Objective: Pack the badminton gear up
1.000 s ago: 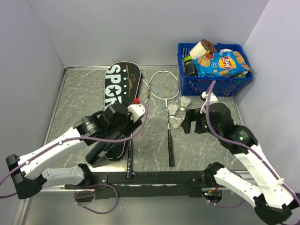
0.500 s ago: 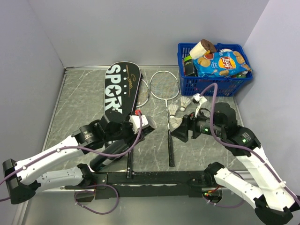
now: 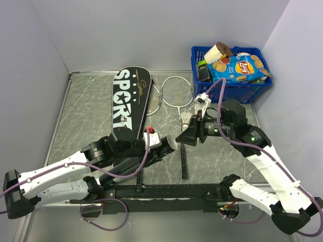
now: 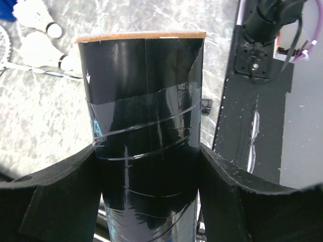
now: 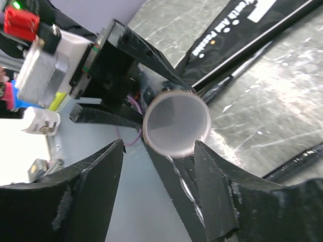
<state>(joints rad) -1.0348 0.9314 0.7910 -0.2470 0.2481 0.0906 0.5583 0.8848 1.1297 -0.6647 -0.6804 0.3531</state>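
Left gripper (image 4: 149,171) clamps a black tube (image 4: 146,91) above the tabletop's (image 3: 86,111) near edge; right gripper (image 5: 159,142), spread apart, faces its open end.

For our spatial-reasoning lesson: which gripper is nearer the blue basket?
Right. The right gripper is just near-left of the blue basket; the left gripper, clamped on the black tube, is much farther left.

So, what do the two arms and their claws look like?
Both the left arm and the right arm have white links with black joints. A purple cable loops along each. The left claw and right claw have broad, matte black fingers. A white block with a red part sits at the left wrist.
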